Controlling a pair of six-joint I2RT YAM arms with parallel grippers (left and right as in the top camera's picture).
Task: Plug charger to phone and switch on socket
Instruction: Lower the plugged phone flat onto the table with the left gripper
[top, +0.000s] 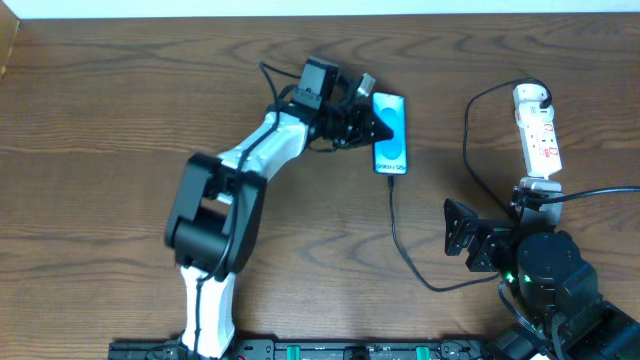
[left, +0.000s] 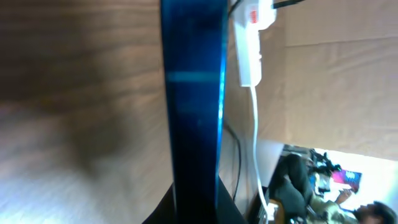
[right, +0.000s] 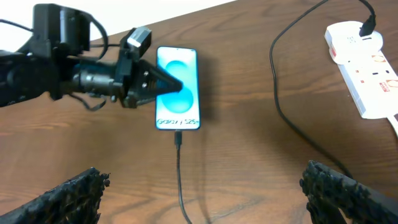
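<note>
Wood table (top: 100, 120): phone (top: 393, 155) at 12 o'clock, charger (top: 400, 240) looks plugged in, left fingers (right: 158, 81) steadying the phone (nearly shut); right fingers (right: 68, 196) wide open, empty, near socket (top: 541, 140) at 2 o'clock, likely to flip it on.

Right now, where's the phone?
Overhead view: the phone is held up off the table, screen to the camera, left of the socket, with the left pincer over its left edge and the charger reaching its near end.
</note>
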